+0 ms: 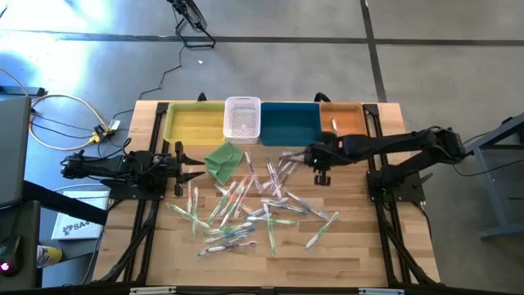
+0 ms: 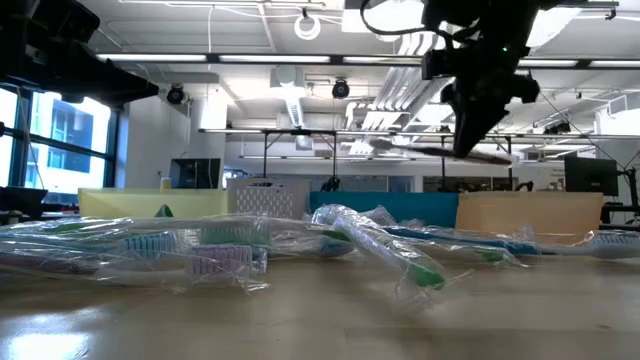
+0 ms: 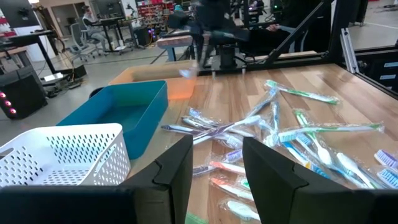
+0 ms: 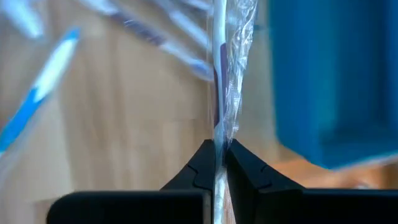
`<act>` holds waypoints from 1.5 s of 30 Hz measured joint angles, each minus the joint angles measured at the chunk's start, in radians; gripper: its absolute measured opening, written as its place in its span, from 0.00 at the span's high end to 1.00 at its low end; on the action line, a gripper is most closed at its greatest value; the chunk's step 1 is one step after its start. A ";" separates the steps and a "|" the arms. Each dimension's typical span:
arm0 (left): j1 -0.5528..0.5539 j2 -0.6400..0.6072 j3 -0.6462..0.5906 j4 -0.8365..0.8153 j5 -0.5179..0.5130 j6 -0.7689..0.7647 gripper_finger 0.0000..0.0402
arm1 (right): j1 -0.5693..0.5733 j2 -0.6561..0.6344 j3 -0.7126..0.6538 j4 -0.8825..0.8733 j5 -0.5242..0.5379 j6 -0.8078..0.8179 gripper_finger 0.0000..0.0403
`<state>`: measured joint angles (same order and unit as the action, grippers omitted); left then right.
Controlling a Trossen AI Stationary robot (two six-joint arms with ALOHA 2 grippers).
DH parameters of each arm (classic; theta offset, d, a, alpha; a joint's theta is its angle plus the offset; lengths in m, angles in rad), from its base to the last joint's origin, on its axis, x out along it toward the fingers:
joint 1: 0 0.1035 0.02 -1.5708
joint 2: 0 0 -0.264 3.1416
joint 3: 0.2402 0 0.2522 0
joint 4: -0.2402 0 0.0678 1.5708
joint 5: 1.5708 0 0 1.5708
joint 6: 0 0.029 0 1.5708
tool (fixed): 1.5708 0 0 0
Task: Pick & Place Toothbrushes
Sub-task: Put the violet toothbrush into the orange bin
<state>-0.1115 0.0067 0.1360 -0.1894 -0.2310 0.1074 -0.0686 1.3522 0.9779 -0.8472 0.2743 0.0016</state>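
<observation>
Many wrapped toothbrushes point(image 1: 246, 209) lie scattered in a pile on the wooden table, also seen in the low view point(image 2: 250, 245) and the left wrist view point(image 3: 280, 130). My right gripper point(image 1: 318, 164) hangs raised over the pile's far right part, near the teal bin point(image 1: 288, 123), shut on one wrapped toothbrush point(image 4: 219, 74). My left gripper point(image 1: 184, 168) waits open at the table's left side, its fingers point(image 3: 177, 168) pointing across toward the pile. A folded green cloth point(image 1: 225, 160) lies flat in front of the white basket point(image 1: 242, 117). My right gripper point(image 4: 219, 149) pinches a pale toothbrush in its clear wrapper point(image 4: 219, 127) between its two fingertips, coming from above. The toothbrush is lifted clear of the table and lies roughly level below the fingers in the low view point(image 2: 470, 155). Which end it holds does not show.
Along the far edge stand a yellow bin point(image 1: 192, 123), the white basket, the teal bin and an orange bin point(image 1: 344, 121). Bare wood lies along the near edge point(image 1: 344, 262). People and desks show in the room beyond the table.
</observation>
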 joint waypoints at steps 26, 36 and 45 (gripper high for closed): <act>0.000 0.000 0.000 0.000 0.005 0.023 0.66 | -0.402 -0.299 -0.150 0.068 0.315 0.500 0.97; 0.000 0.000 0.000 0.000 0.004 0.023 0.66 | -0.543 -0.287 -0.237 0.126 0.194 0.572 0.97; 0.000 0.000 0.000 0.000 0.003 0.023 0.66 | -0.556 -0.161 -0.237 0.130 0.166 0.577 0.97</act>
<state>-0.1114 0.0063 0.1360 -0.1898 -0.2279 0.1301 -0.6247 1.1909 0.7414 -0.7172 0.4398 0.5789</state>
